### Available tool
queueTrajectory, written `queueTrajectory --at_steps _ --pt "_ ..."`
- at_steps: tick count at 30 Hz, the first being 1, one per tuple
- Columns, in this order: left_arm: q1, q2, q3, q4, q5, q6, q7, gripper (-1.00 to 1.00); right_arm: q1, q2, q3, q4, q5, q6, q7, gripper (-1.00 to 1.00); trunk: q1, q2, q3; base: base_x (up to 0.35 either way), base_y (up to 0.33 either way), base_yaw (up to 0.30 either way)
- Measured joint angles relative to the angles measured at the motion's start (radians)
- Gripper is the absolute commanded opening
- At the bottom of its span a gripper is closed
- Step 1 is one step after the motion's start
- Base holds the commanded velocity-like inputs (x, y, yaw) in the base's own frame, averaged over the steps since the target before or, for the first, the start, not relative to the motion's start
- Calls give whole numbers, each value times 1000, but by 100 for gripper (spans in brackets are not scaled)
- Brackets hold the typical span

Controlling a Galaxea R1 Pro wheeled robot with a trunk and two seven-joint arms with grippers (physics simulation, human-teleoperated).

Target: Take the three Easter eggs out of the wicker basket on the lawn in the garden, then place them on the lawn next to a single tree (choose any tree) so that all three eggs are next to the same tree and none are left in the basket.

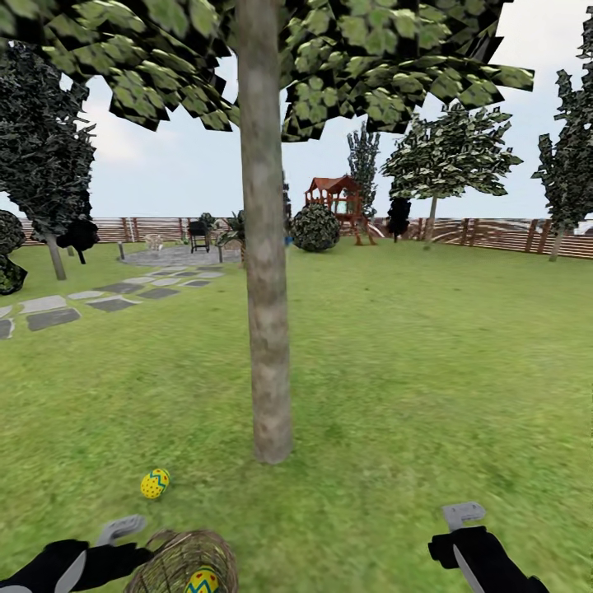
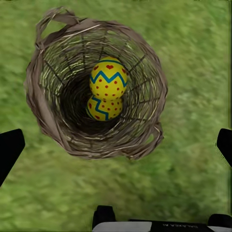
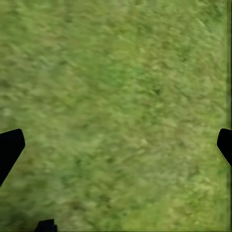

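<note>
One Easter egg (image 1: 155, 483), yellow with red dots, lies on the lawn (image 1: 412, 371) a short way left of the tree (image 1: 265, 313) trunk's foot. The wicker basket (image 1: 177, 560) stands on the grass at the near edge, with an egg (image 1: 202, 581) showing inside. The left wrist view looks down into the basket (image 2: 46, 111), where two eggs lie, one (image 2: 108, 77) resting on the other (image 2: 103, 107). My left gripper (image 1: 122, 527) hovers open beside and above the basket, holding nothing. My right gripper (image 1: 461, 515) is open over bare grass (image 3: 116, 96).
Grey stone paving slabs (image 1: 99, 296) run off at the left toward a paved circle with a grill (image 1: 198, 235). A round bush (image 1: 315, 227) and a red play structure (image 1: 338, 198) stand far back. A wooden fence (image 1: 494, 235) bounds the garden. Other trees line both sides.
</note>
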Motion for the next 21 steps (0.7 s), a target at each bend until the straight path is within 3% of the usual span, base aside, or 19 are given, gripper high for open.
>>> queueTrajectory --at_steps 8,11,14,21 --pt "0 6 0 1 -3 1 0 100 0 0 -1 2 2 0 0 100 0 0 0 200 -303 0" --pt "0 5 -1 1 -45 4 1 100 0 0 -1 2 1 0 0 100 0 0 0 183 -254 0" --pt "0 2 -2 2 -65 5 1 100 0 0 -3 2 1 0 0 100 1 0 0 -130 -141 0" --pt "0 1 -2 2 -72 9 2 100 0 1 0 2 2 0 0 100 1 0 0 -305 -115 0"
